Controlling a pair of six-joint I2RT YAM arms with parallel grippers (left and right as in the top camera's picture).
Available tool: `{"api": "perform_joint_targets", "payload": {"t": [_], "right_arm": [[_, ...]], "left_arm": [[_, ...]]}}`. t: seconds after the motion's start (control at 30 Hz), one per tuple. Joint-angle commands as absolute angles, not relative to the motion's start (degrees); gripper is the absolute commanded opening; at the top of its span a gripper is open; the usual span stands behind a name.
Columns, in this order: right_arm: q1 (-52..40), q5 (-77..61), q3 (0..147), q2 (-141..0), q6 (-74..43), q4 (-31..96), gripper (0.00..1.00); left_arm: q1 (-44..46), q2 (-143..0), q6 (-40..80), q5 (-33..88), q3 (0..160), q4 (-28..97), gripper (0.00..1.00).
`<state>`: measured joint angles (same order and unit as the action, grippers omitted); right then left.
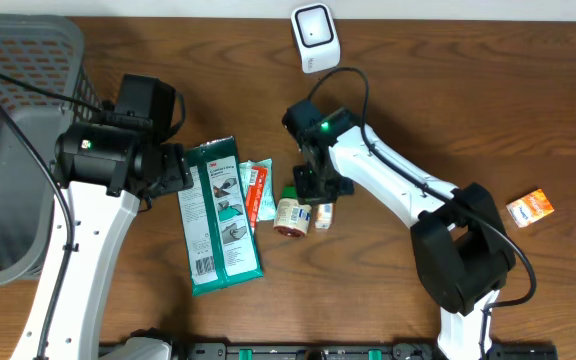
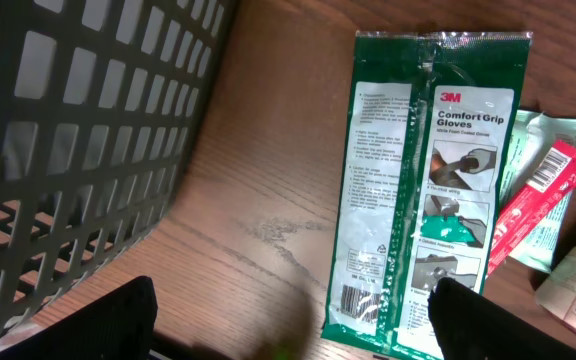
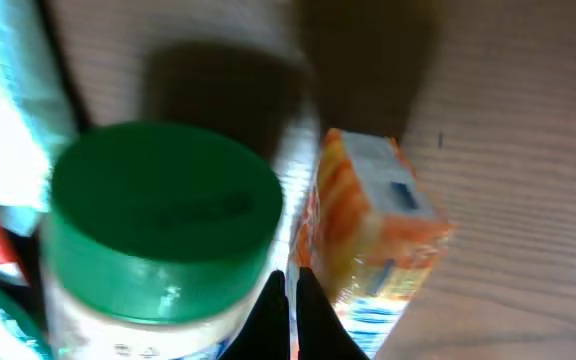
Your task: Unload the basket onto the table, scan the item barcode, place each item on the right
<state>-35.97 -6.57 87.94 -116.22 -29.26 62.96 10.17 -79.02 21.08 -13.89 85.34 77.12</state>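
The right claw (image 3: 290, 288), fingers pressed together, sits between the green-lidded jar (image 3: 163, 200) at ten o'clock and the orange box (image 3: 378, 220) at two o'clock.

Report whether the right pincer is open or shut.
Shut. The right pincer has no gap between its tips, which sit between the green-lidded jar and the orange box, holding nothing.

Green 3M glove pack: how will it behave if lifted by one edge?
The flat green plastic 3M glove pack would probably sag: thin film, centre seam. Its glossy, glare-catching surface may slip in a pinch. Likely light, since it lies nearly flat.
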Motion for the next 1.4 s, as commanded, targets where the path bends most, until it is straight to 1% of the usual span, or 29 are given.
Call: {"api": "perform_joint_targets", "payload": {"t": [0.0, 0.2, 0.43, 0.5, 0.53, 0.57, 0.6, 0.63, 0.67, 0.7, 0.83, 0.93, 1.0, 1.13, 1.23, 1.37], "right_arm": [[-36.36, -4.32, 87.44, -115.35, -29.93, 63.72, 0.01], [-35.29, 1.98, 87.79, -114.24, -30.00, 67.92, 0.01], [-34.06, 2.52, 87.64, -114.24, -29.98, 69.78, 0.02], [-34.17, 2.37, 87.64, -114.24, -30.00, 69.25, 0.04], [-34.24, 2.26, 87.64, -114.24, -30.00, 69.14, 0.08], [-34.39, 2.22, 87.64, -114.24, -30.00, 69.10, 0.14], [-34.57, 2.24, 87.64, -114.24, -30.00, 69.10, 0.31], [-34.68, 2.26, 87.64, -114.24, -30.00, 69.06, 0.41], [-34.85, 2.28, 87.64, -114.24, -30.00, 68.97, 0.46], [-35.03, 2.31, 87.61, -114.26, -30.04, 68.95, 0.47], [-36.23, 3.03, 87.20, -114.34, -33.21, 68.36, 0.47], [-37.17, 3.90, 86.30, -114.34, -34.35, 67.16, 0.44], [-37.82, 5.45, 85.34, -114.34, -36.03, 66.52, 0.39], [-39.33, 10.68, 83.53, -114.39, -39.59, 65.65, 0.32], [-40.12, 14.39, 82.15, -114.39, -40.32, 64.40, 0.24], [-40.27, 15.94, 79.42, -114.39, -40.25, 61.67, 0.22]], "left_arm": [[10.04, -79.02, 20.82, -14.66, 85.52, 77.32, 0.88], [10.04, -79.02, 20.80, -14.63, 85.52, 77.32, 0.88], [10.04, -79.02, 20.80, -14.66, 85.52, 77.32, 0.88], [10.04, -79.02, 20.80, -14.63, 85.52, 77.32, 0.88], [10.04, -79.02, 20.82, -14.66, 85.49, 77.32, 0.88], [10.04, -79.02, 20.80, -14.63, 85.52, 77.32, 0.88], [10.04, -79.02, 20.82, -14.63, 85.52, 77.32, 0.88], [10.04, -79.02, 20.82, -14.66, 85.52, 77.32, 0.88], [10.04, -79.02, 20.82, -14.66, 85.52, 77.32, 0.87], [10.04, -79.02, 20.80, -14.63, 85.52, 77.32, 0.88], [10.04, -79.02, 20.80, -14.63, 85.49, 77.32, 0.88], [10.04, -79.02, 20.80, -14.66, 85.52, 77.32, 0.88], [10.04, -79.02, 20.82, -14.66, 85.52, 77.32, 0.87], [10.04, -79.02, 20.82, -14.63, 85.49, 77.32, 0.88], [10.04, -79.02, 20.80, -14.66, 85.52, 77.32, 0.88], [10.04, -79.02, 20.80, -14.66, 85.52, 77.32, 0.88]]}}
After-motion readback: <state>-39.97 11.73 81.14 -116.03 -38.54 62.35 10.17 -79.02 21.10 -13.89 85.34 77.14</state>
